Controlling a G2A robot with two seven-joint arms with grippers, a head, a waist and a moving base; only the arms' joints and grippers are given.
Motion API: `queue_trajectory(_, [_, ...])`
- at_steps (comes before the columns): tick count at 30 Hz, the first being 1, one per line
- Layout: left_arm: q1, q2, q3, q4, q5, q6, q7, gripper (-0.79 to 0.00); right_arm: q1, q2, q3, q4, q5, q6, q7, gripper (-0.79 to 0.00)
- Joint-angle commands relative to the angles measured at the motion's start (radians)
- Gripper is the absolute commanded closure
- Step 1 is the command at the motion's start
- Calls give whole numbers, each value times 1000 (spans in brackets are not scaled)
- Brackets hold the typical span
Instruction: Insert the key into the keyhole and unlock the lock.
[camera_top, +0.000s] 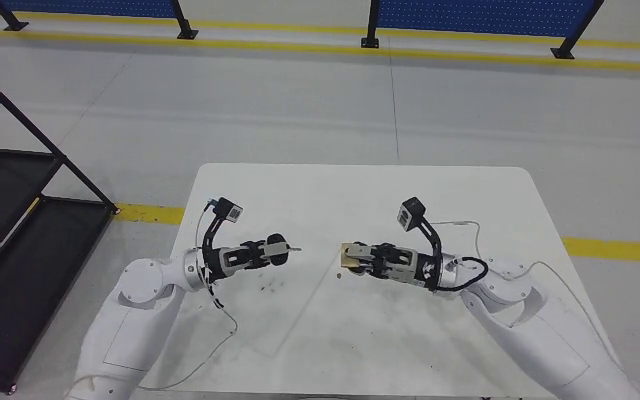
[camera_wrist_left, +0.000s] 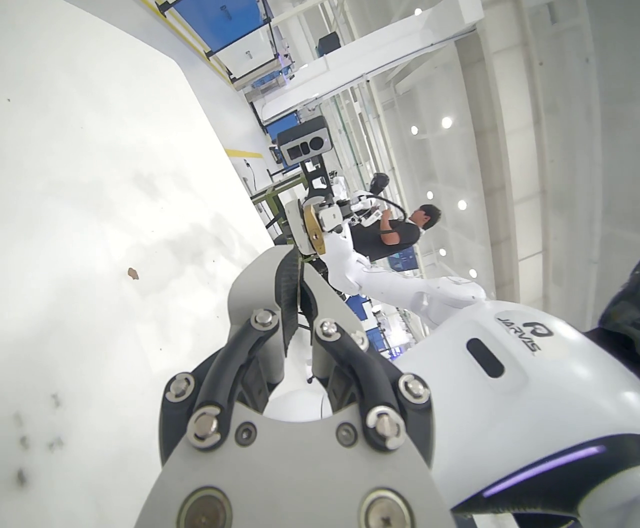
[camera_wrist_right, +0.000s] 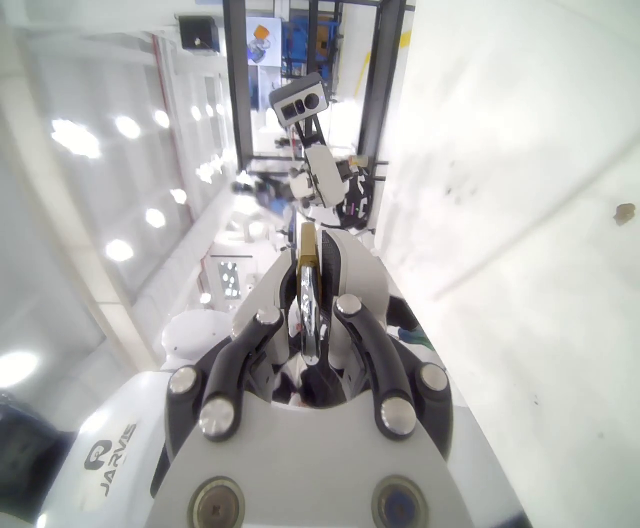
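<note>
- The left gripper (camera_wrist_left: 295, 287) is pinched tight on the key (camera_top: 289, 245), with just the tip left sticking out.
- A gap is seen between the key and the lock (camera_wrist_left: 314, 234), both held above the surface (camera_top: 400, 200).
- The lock is clamped by its brass body in the closed right gripper (camera_wrist_right: 306, 252).
- Risk: the thinly held key could be twisted or shoved back if the two aren't lined up dead-on.

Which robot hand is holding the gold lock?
The right gripper: its fingers are shut on the brass lock. The left gripper pinches only the thin silver key.
</note>
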Motion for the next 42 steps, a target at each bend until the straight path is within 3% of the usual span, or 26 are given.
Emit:
queue_trajectory(1, [-9,-2,19,7,6,-1,13,0,-16,-2,3,3,-3,-21,-14,0])
queue_trajectory(9, [-44,-8,84,26,48,-2,47,0,-66,-4,28,-21,-119,-51,-79,0])
queue_trajectory(19, [-87,-11,139,8,148,19,106,0,-114,0,70,-87,-259,-11,-115,0])
queue_trajectory(42, [-93,-19,204,13,98,47,125,0,-146,-3,88,-92,-236,-20,-121,0])
